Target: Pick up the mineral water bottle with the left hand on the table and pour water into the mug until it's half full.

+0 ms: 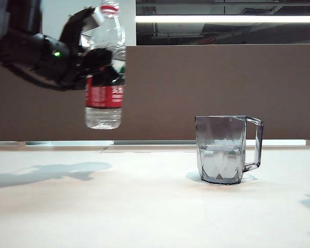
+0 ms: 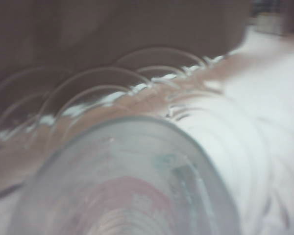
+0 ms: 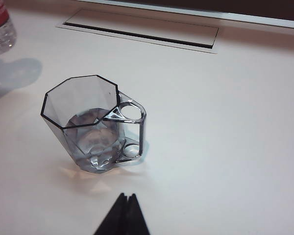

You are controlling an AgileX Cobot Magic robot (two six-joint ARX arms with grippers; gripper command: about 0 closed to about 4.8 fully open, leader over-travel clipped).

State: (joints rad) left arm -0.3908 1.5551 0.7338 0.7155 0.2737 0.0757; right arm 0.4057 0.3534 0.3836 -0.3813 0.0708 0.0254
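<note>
My left pincer (image 1: 95, 59) holds the bottle (image 1: 104, 98) upright, aloft; mug (image 1: 225, 150) looks roughly half full. Right pincer (image 3: 122, 218) closed, idle above the worktop (image 1: 144, 206).

Left gripper (image 1: 95, 49) raised high at far left, clamped around a load; right gripper (image 3: 122, 215) raised too, fingertips together.

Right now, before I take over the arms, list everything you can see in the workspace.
mineral water bottle: one, clear with red-and-white label, held upright in the air, left of the mug
mug: one, smoky-grey faceted, on the table right of centre, partly filled with water
table: one, white
back panel: one, brown, behind the table
left gripper: black, shut on the bottle's upper body
right gripper: black tips together, near side of the mug, holding nothing
</note>
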